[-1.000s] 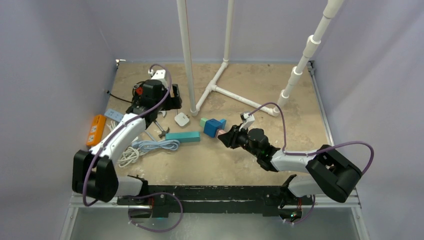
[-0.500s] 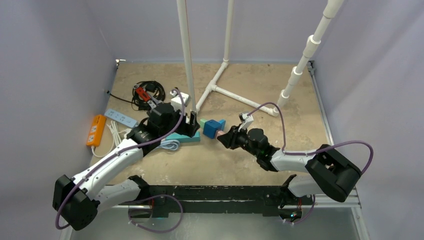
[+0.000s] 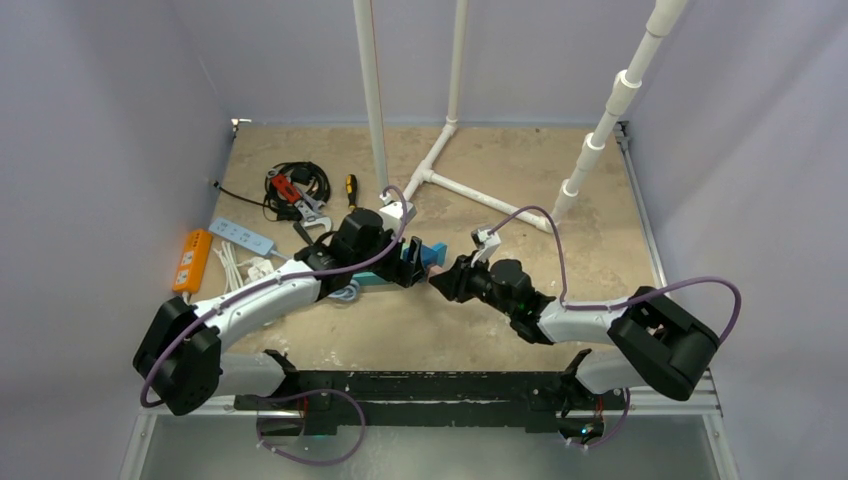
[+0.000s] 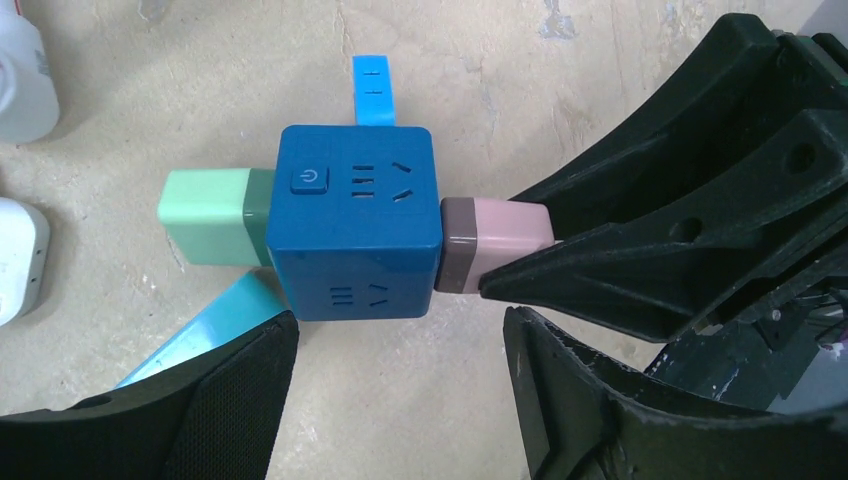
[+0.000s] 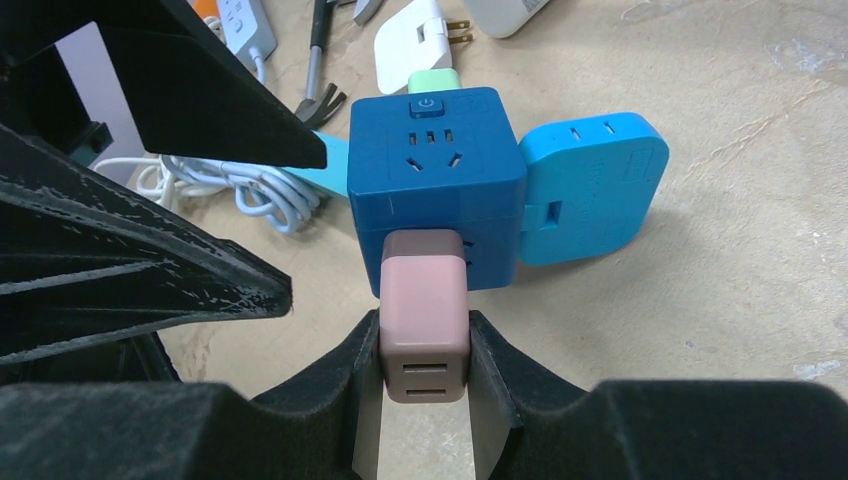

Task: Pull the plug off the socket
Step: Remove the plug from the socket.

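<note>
The socket is a blue cube (image 4: 355,220) (image 5: 435,180) (image 3: 432,256) held up off the table. A pink plug (image 4: 497,235) (image 5: 425,320) sticks into its side facing the right arm. My right gripper (image 5: 425,345) (image 3: 447,277) is shut on that pink plug, one pad on each side. A green plug (image 4: 205,217) (image 5: 433,78) sits in the opposite face and a light-blue plug (image 4: 373,88) (image 5: 590,185) in another. Just above the cube, my left gripper (image 4: 398,330) (image 3: 410,262) stands open, its fingers apart and touching nothing.
A teal block (image 4: 200,335) lies by the cube under the left arm. White cable (image 5: 240,185), a white adapter (image 5: 420,35), an orange power strip (image 3: 191,260), a white strip (image 3: 240,236) and tools (image 3: 300,200) lie to the left. A PVC pipe frame (image 3: 440,170) stands behind.
The left arm has swung from the back left over to the cube, its jaws narrowing slightly. The right gripper has kept its hold on the pink plug and barely moved.
</note>
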Action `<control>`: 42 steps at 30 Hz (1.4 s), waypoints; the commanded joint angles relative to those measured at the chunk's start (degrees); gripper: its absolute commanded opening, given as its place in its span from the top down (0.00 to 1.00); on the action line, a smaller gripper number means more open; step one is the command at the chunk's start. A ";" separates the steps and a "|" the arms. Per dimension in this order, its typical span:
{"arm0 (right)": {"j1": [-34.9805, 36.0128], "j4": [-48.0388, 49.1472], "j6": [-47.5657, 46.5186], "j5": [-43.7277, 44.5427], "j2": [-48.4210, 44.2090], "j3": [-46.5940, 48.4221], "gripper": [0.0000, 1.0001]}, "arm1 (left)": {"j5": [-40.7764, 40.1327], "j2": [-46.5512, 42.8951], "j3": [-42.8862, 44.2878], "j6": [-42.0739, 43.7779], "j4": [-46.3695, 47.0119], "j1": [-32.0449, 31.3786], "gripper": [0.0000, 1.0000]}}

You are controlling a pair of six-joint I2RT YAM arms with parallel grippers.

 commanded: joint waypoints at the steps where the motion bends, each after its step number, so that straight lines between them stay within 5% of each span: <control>1: 0.76 2.55 0.35 -0.62 0.53 2.17 1.00 | 0.51 0.87 1.99 -1.36 4.22 0.04 0.26; 16: 1.93 3.17 -0.17 -0.89 -0.39 1.67 1.00 | -5.37 4.57 4.82 -0.41 1.98 0.87 0.28; 30: 2.41 3.50 -0.59 -1.31 -0.48 1.78 1.00 | 2.25 8.09 5.59 -0.25 2.91 2.80 0.29; 42: 2.76 3.56 -1.15 -2.02 -0.82 1.89 1.00 | 2.18 8.66 5.91 0.67 2.95 3.00 0.40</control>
